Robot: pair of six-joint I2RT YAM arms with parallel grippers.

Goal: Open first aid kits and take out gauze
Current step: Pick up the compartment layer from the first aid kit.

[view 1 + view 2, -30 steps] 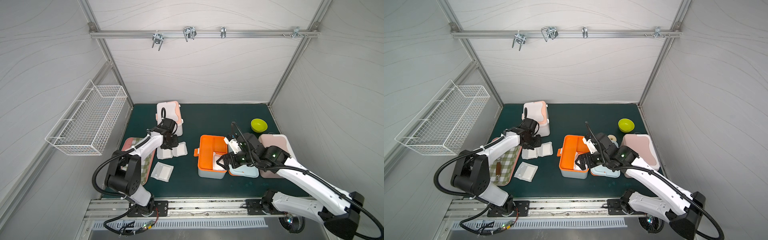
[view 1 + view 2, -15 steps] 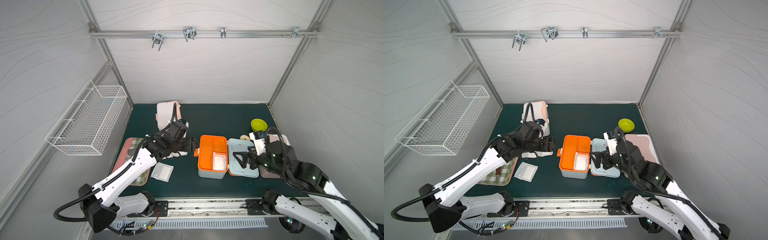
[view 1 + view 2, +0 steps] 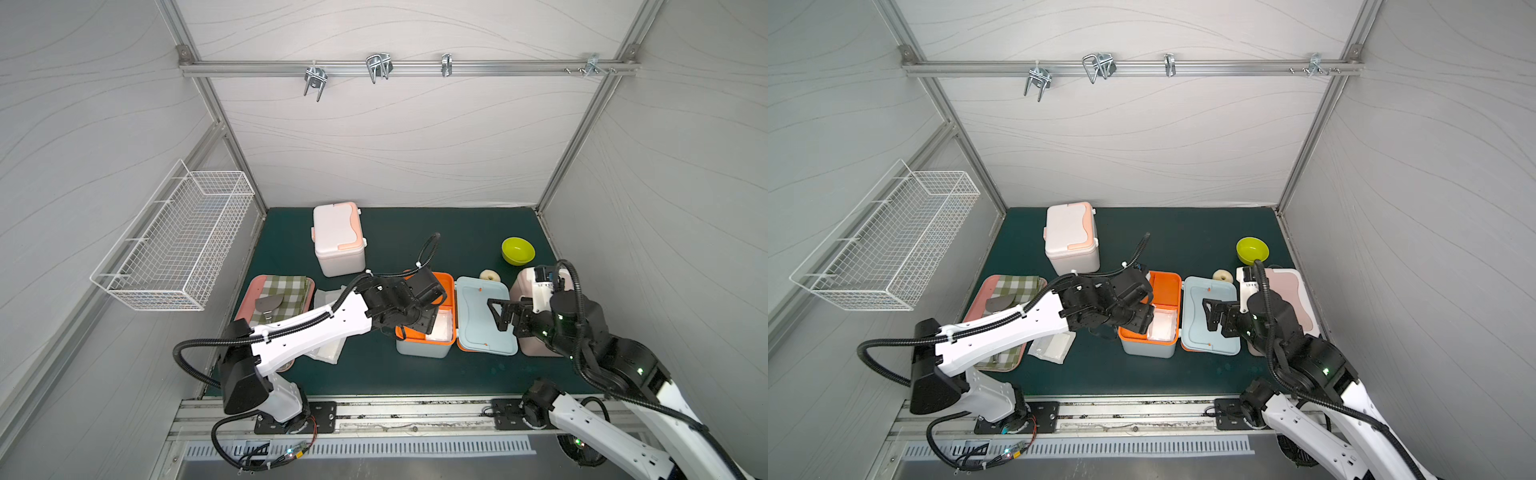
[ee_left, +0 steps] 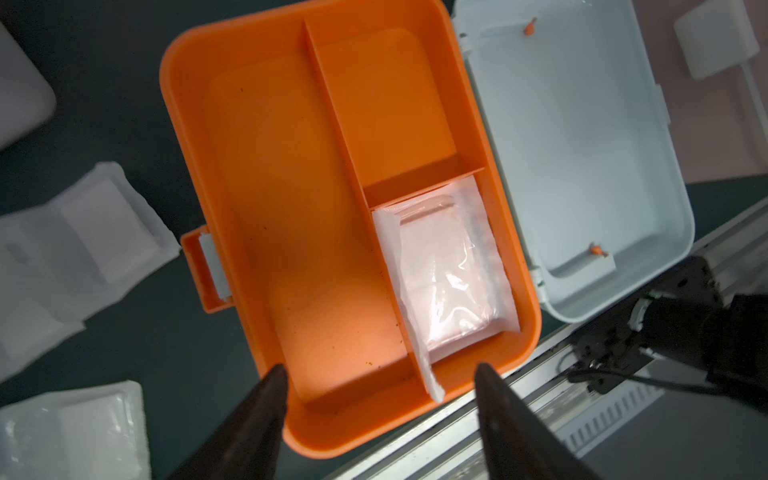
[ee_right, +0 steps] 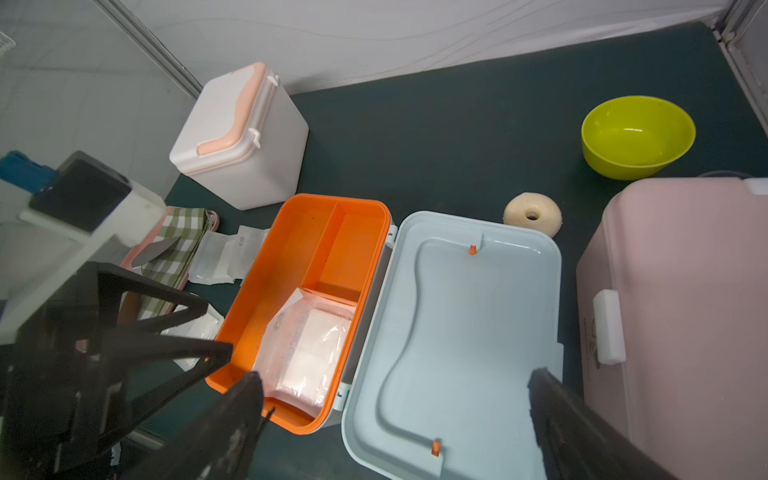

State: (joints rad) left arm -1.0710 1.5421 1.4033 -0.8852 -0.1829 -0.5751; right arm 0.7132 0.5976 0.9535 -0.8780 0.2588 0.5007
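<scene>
Since the blue kit [image 3: 422, 354] sits open in the middle of the mat [image 3: 457, 232], with its lid [image 3: 484, 320] flipped flat to the right, we can see straight into the orange insert. One gauze [image 4: 449, 274] pouch lies in the small front compartment on the lid side, and the other two compartments look bare. The left gripper [image 4: 380, 368] hangs over the front edge of that insert, jaws apart with nothing between them. The right gripper [image 5: 395, 374] is spread wide above the lid, also holding nothing. The white kit [image 3: 338, 237] at the back and the pink kit [image 5: 685, 311] on the right both have their lids down. We also spot loose pouches [image 3: 1052, 347] on the mat, between the tray [image 3: 249, 291] and the blue kit.
</scene>
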